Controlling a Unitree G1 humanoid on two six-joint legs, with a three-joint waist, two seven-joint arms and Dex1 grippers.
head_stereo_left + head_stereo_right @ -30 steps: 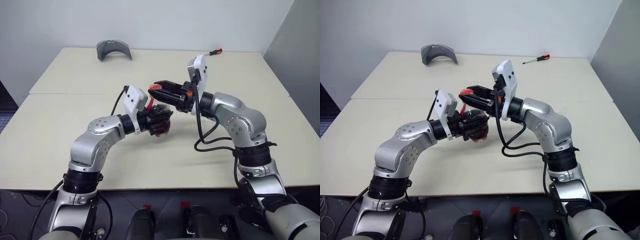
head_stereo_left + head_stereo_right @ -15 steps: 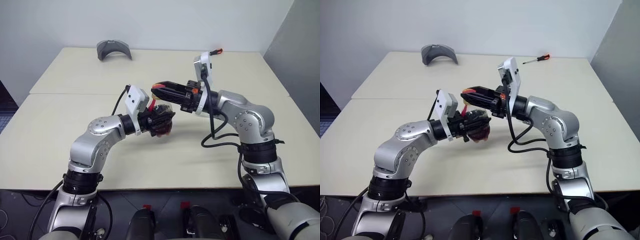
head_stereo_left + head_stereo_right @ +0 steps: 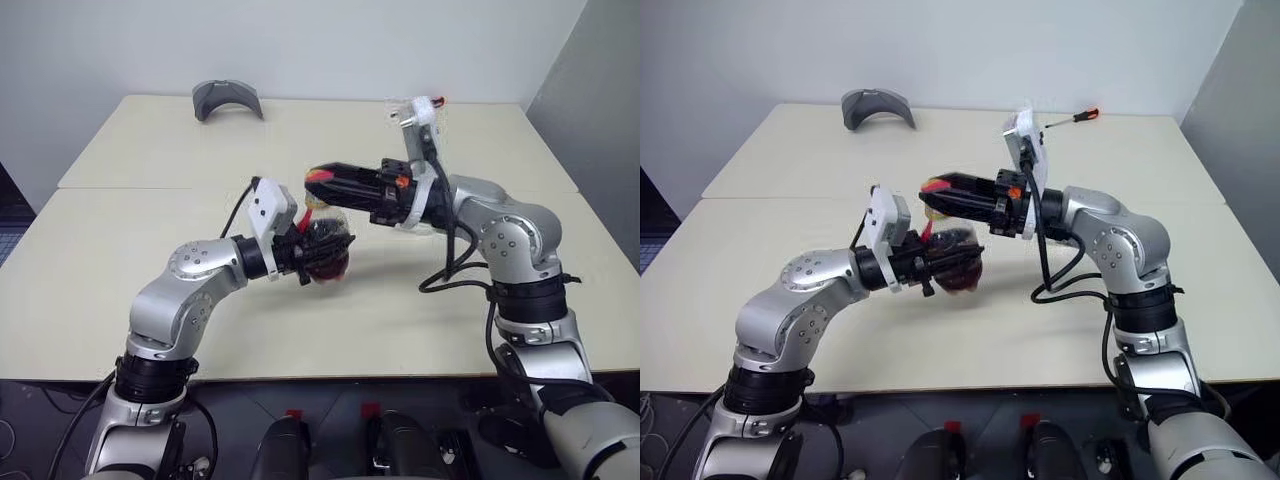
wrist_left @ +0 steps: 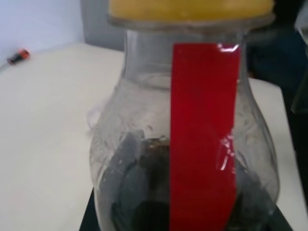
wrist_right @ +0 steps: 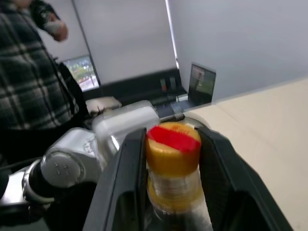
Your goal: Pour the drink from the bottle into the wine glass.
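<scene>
My left gripper [image 3: 324,252] is shut on the bulbous body of the clear bottle [image 3: 327,243], holding it upright above the table. The dark drink [image 3: 328,268] sits low in the bottle [image 4: 144,144], behind its red label strip [image 4: 204,134]. My right gripper [image 3: 318,183] reaches in from the right, pointing left. Its two black fingers [image 5: 122,178] close on either side of the yellow-and-red cap [image 5: 172,144]. The wine glass is mostly out of view.
The cream table [image 3: 110,290] is wide, with a seam across its middle. A grey curved object [image 3: 227,100] lies at the far left and an orange-handled screwdriver [image 3: 1080,117] at the far right. A person in a plaid shirt [image 5: 29,82] stands off to my left.
Both hands have moved a little with the bottle between them. My right wrist has risen and swung round, with its elbow moving out to the right. My left grip is unchanged, but my right gripper has closed on the cap.
</scene>
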